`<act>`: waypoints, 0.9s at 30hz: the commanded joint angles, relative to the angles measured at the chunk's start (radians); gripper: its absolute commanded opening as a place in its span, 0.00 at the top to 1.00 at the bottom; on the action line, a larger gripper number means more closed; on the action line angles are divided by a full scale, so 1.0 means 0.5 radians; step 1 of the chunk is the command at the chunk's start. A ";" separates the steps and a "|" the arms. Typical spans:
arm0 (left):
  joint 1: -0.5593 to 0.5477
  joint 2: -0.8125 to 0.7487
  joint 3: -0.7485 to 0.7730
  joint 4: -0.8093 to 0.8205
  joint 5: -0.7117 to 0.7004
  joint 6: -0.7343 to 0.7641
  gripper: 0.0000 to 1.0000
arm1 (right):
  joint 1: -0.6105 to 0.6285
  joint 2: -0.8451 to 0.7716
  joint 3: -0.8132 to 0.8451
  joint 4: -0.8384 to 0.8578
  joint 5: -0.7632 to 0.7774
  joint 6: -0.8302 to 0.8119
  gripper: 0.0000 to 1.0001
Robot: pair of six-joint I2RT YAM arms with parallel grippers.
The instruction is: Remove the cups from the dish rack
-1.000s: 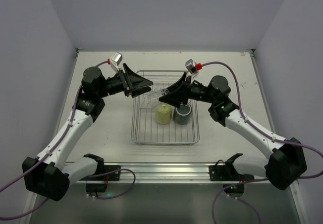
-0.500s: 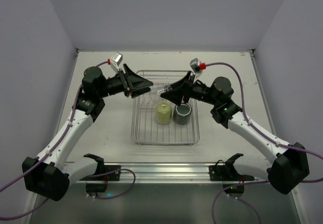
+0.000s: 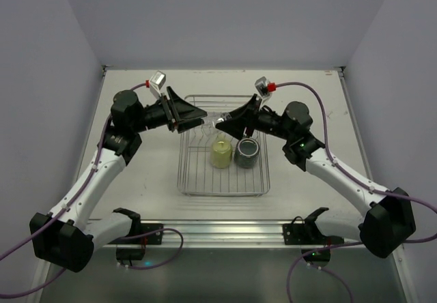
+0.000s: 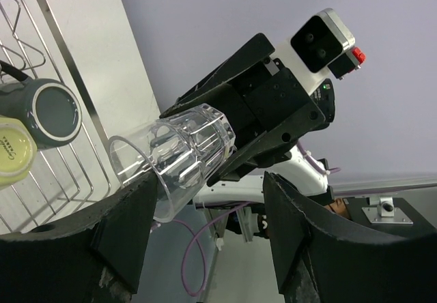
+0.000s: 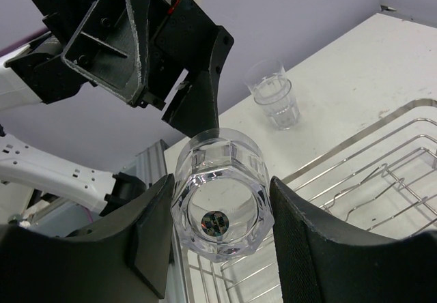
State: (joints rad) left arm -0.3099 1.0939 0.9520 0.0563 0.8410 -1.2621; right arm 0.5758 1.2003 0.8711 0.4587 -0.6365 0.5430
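My right gripper (image 5: pixel 220 238) is shut on a clear tumbler (image 5: pixel 222 211), held on its side in the air over the back of the dish rack (image 3: pixel 225 180). In the left wrist view the tumbler (image 4: pixel 181 156) points its open mouth at my left gripper (image 4: pixel 212 238), its rim just beside the left finger (image 4: pixel 126 228). The left jaws stand open and hold nothing. From above, the left gripper (image 3: pixel 201 116) and right gripper (image 3: pixel 220 125) face each other closely. A pale yellow cup (image 3: pixel 220 154) and a dark mug (image 3: pixel 246 154) stand in the rack.
Another clear tumbler (image 5: pixel 275 93) stands upright on the white table beside the rack's wire rim (image 5: pixel 372 136). The rack's upright prongs (image 5: pixel 365 194) lie below the held tumbler. Walls close in the table on three sides.
The right gripper has kept the clear tumbler in the air over the rack and shifted it only slightly, at the same height. The left arm has stayed still.
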 commanded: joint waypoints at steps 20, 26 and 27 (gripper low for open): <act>-0.015 -0.056 -0.235 0.851 0.205 -0.645 0.43 | -0.001 0.370 0.062 0.864 -0.193 0.362 1.00; -0.015 -0.056 -0.284 0.964 0.134 -0.737 0.54 | -0.001 0.364 -0.024 1.030 -0.227 0.429 1.00; -0.015 -0.062 -0.290 0.967 0.122 -0.740 0.55 | -0.001 0.361 -0.045 1.049 -0.230 0.436 1.00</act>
State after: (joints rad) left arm -0.3099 1.0824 0.8131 0.4305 0.8864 -1.5696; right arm 0.5751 1.3754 0.8745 0.8753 -0.7441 0.7498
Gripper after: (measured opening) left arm 0.459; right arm 0.536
